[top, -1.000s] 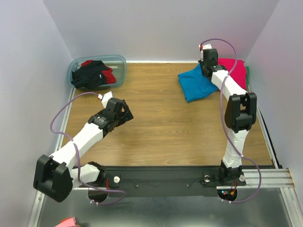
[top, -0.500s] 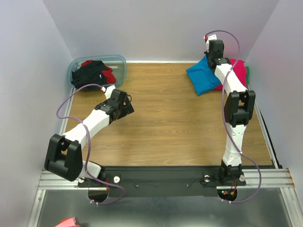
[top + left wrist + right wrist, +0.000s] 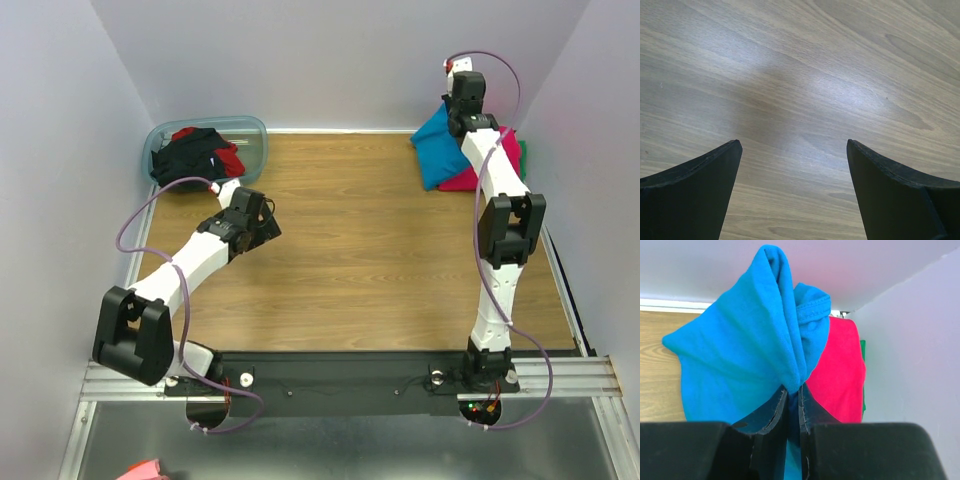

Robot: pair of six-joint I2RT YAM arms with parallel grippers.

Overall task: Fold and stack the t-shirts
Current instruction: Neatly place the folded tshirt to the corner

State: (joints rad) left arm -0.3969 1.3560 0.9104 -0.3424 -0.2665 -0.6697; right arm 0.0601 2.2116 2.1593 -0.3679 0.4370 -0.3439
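My right gripper (image 3: pixel 792 390) is shut on a bunched fold of the turquoise-blue t-shirt (image 3: pixel 740 350), which hangs lifted at the back right corner (image 3: pixel 437 145). Under and behind it lies the folded magenta-pink t-shirt (image 3: pixel 840 370) (image 3: pixel 500 158). Black and red t-shirts (image 3: pixel 195 155) lie crumpled in the translucent tub (image 3: pixel 250 150) at the back left. My left gripper (image 3: pixel 792 150) (image 3: pixel 262 228) is open over bare wood, right of the tub, with nothing between its fingers.
A strip of green cloth (image 3: pixel 863 375) shows under the pink shirt against the right wall. White walls close in the table at the back and both sides. Purple cables loop off both arms.
My right gripper has carried the blue shirt up and to the right, from beside the pink shirt to over it. The left arm swung slightly toward the tub and is still moving.
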